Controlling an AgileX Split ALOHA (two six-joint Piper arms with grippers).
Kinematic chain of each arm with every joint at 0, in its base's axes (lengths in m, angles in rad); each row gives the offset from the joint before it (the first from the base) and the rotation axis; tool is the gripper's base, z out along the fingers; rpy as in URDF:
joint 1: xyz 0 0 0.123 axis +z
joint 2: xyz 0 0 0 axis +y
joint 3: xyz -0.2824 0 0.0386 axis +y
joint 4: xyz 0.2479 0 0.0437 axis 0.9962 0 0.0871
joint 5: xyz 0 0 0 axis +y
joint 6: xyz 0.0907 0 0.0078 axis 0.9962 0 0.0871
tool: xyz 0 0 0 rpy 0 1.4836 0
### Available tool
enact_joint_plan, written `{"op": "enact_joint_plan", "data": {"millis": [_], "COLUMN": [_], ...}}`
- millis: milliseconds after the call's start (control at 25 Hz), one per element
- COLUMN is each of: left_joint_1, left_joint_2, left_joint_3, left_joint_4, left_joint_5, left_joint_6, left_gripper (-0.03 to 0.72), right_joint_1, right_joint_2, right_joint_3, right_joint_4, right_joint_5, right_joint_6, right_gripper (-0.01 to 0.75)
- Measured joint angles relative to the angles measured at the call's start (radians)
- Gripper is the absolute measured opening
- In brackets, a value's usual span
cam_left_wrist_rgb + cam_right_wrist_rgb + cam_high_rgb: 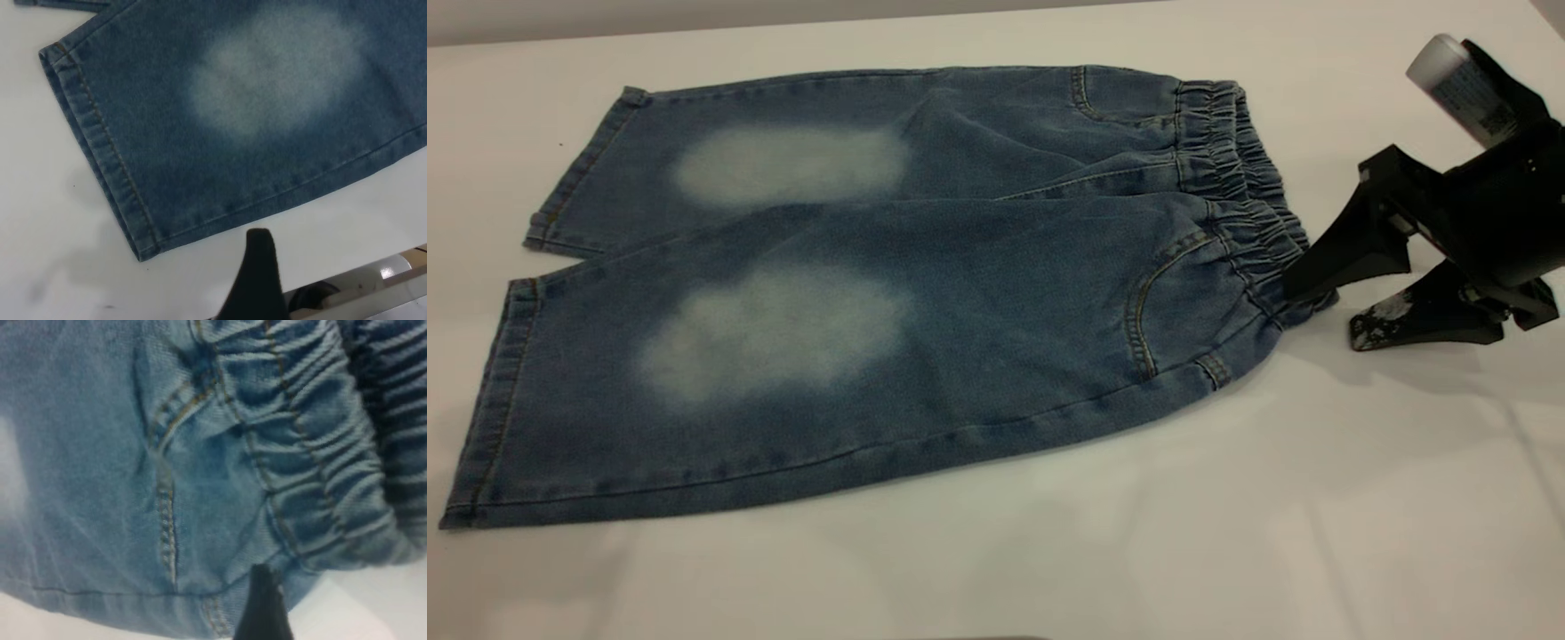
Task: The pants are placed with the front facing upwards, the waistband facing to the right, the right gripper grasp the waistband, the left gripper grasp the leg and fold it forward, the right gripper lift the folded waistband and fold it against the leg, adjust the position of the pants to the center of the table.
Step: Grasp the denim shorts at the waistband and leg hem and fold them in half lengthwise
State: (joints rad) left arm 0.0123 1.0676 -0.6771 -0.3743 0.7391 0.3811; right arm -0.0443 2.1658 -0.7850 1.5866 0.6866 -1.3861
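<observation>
The pants [889, 302] lie flat across the table [1316, 516], leg hems toward its left edge with bare white below and beyond them. The left gripper [257, 273] hovers off the near leg's hem corner; whether its fingers are open or closed cannot be told. At the right, the right gripper [1343, 298] has its fingers spread, one touching the waistband [1249, 196].

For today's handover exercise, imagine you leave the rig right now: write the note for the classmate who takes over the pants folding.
Right hand: open, black two-fingered claw at the near corner of the gathered dark-blue elastic waistband, one finger on the fabric, no grip closed yet.
Left hand: only one black finger in view, above the table beside the near leg's hem; open or shut cannot be told.
Short blue denim pants: flat, unfolded, front up, waistband to the right, on the plain white table.
Done: approach only.
Left: grasp waistband and leg, both folds, centring.
</observation>
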Motion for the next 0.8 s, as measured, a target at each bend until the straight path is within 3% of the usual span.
{"op": "enact_joint_plan", "data": {"millis": [480,800], "left_joint_1": [0.0,0.0], "left_joint_2": [0.0,0.0], "left_joint_3": [0.0,0.0], "left_joint_4": [0.0,0.0], "left_joint_5": [0.028,0.03], "left_joint_6": [-0.001,0.0], "left_gripper": [0.566,0.566], "right_joint_1": [0.0,-0.001], "right_joint_2": [0.037,0.063], "right_joint_3": [-0.002,-0.002], "right_joint_4": [0.22,0.112], "right_joint_5": [0.048,0.214], "right_joint_6": [-0.3,-0.228], "right_gripper": [0.475,0.475]}}
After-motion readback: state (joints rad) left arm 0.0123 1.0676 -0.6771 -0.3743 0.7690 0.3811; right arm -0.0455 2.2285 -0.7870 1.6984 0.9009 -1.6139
